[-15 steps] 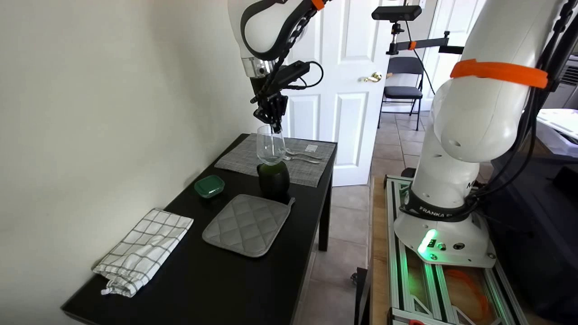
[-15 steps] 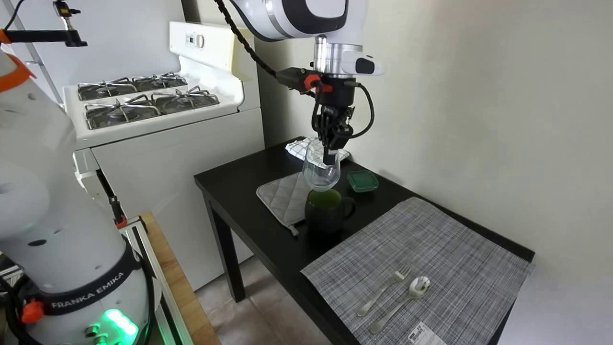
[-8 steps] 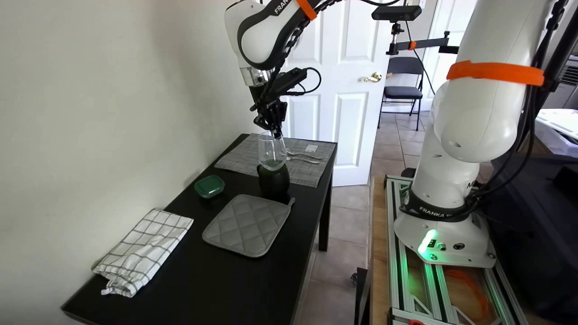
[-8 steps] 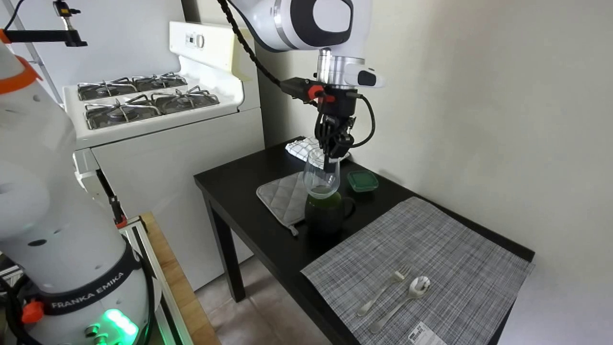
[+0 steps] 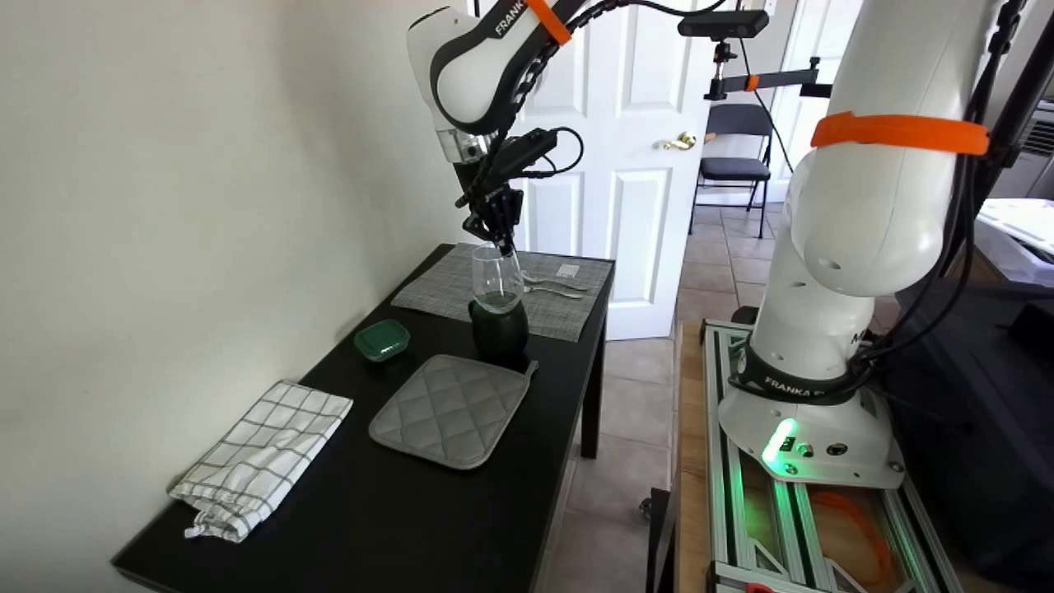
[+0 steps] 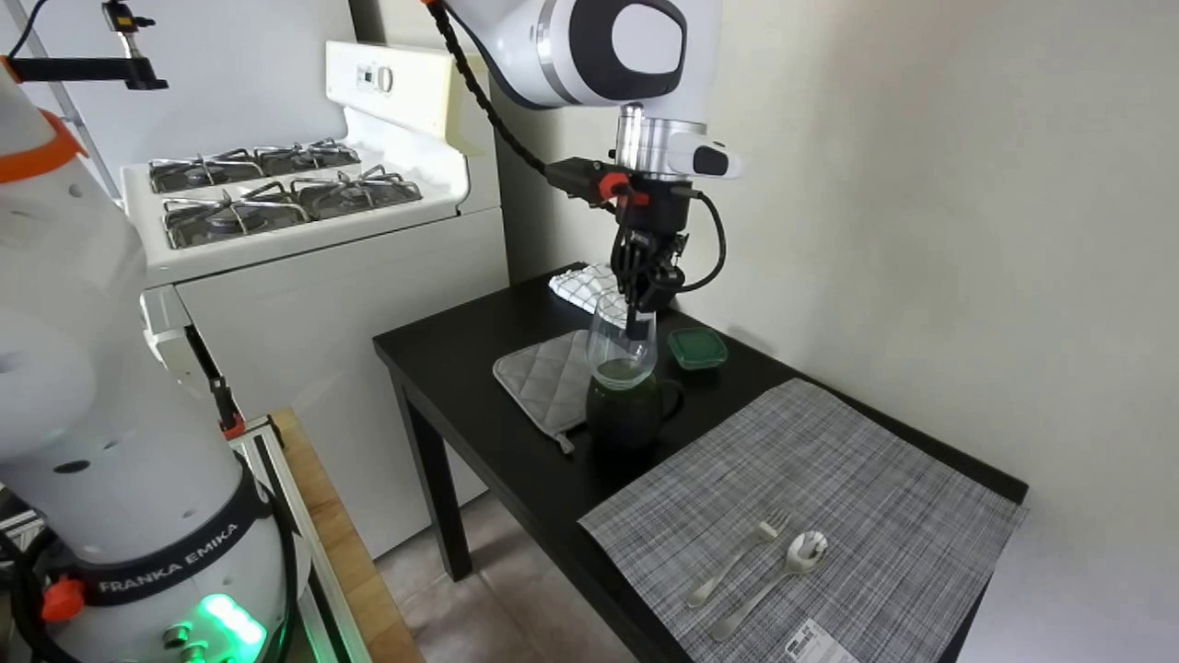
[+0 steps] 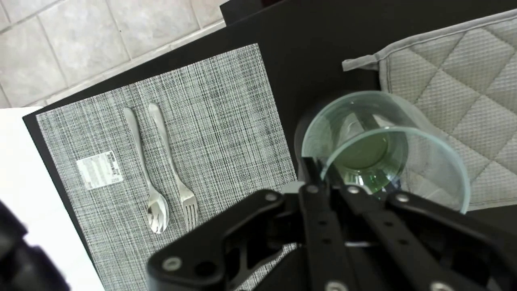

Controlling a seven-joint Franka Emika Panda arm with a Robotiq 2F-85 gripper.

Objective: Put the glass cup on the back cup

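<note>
Pinching the glass cup [image 6: 612, 357] by one side, the gripper [image 7: 323, 169] has its jaws clamped on the clear wall near the rim. The glass is roughly upright, its base at the mouth of the back cup [image 6: 622, 422]; whether it bears on that cup cannot be told. In the wrist view, dark fingers [image 7: 319, 218] cover part of the glass, and the glass covers much of the back cup.

Just beside the back cup lies one grey quilted pot holder [image 5: 453, 412]. On its opposite side is one grey woven placemat [image 6: 875, 460], bearing one fork [image 7: 172, 161], one spoon [image 7: 145, 169] and one white label [image 7: 99, 169]. Nearer the wall [image 5: 165, 181] sits one low green dish [image 5: 382, 339]; farther along, one folded checked towel [image 5: 263, 453]. All are on one black table [image 5: 370, 511].

Beyond, in an exterior view, stands one white stove [image 6: 341, 304] with four burners [image 6: 233, 216]; in an exterior view, one dark folding chair [image 5: 735, 169].
</note>
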